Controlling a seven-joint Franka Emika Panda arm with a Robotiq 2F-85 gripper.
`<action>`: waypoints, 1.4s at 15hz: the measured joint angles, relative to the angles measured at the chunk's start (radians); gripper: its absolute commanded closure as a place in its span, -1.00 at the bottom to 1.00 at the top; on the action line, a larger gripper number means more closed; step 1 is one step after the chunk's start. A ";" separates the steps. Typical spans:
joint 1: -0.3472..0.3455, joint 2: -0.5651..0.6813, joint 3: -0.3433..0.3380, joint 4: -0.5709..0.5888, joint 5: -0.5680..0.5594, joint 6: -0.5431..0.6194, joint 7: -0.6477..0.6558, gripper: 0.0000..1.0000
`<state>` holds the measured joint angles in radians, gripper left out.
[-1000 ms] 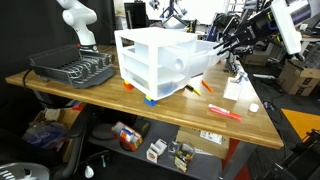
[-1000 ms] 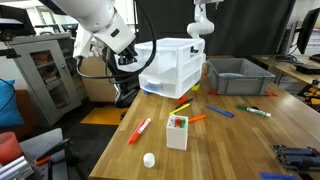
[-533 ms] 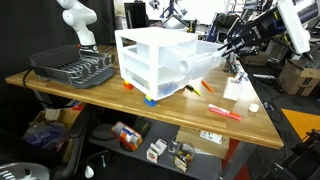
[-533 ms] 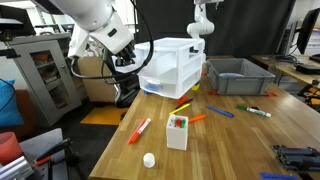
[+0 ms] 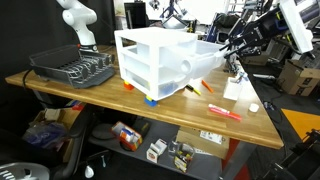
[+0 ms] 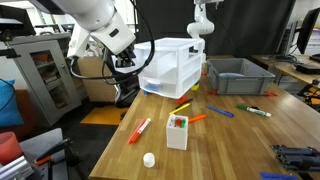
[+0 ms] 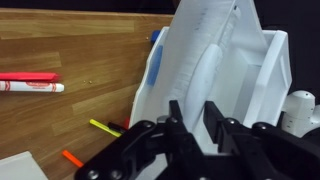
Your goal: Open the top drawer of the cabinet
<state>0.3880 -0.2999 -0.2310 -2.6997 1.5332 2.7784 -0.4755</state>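
Pincer [image 7: 195,110] opening at the front lip of the top drawer [image 5: 200,53], dark fingers [image 7: 175,118] set close together in the wrist view with the white rim running down between them. Top drawer standing well out of the cabinet [image 5: 140,60] toward the robot arm [image 6: 100,25], a wide shallow translucent bin, contents not discernible through the plastic. Lower two drawers [image 5: 170,78] flush in the frame beneath, something blue showing through the bottom one. Cabinet upright on the wooden table [image 5: 90,95], on an orange foot [image 5: 128,86] and a blue foot [image 5: 150,100]. Beside the drawer in the wrist view, a red marker [image 7: 28,82] flat on the wood, with a yellow marker [image 7: 103,127] and an orange marker [image 7: 72,158] nearer the cabinet's base. Farther out on the table, a small white box [image 6: 177,135], upright and open at the top, red and green pen tips showing inside. Toward the table edge from it, a white cap [image 6: 149,159] on its own. Beyond the box, a blue marker [image 6: 222,112] and a green marker [image 6: 255,111] lying flat, well apart from the cabinet. On the far side of the cabinet from the pincer, a dark wire dish rack [image 5: 72,68], just beside the cabinet, contact not clear. Behind the rack, a second white arm [image 5: 75,20], upright. Under the tabletop, a lower shelf [image 5: 195,145] with small boxes [image 5: 160,150], contents too small to tell.
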 measured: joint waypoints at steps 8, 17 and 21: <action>0.000 -0.018 -0.010 -0.003 -0.019 0.000 0.000 -1.00; -0.224 -0.063 0.089 -0.033 -0.441 -0.165 0.244 -1.00; -0.347 -0.165 0.090 -0.028 -0.608 -0.321 0.293 -1.00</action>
<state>0.0407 -0.4649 -0.1413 -2.7274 0.9254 2.4572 -0.1827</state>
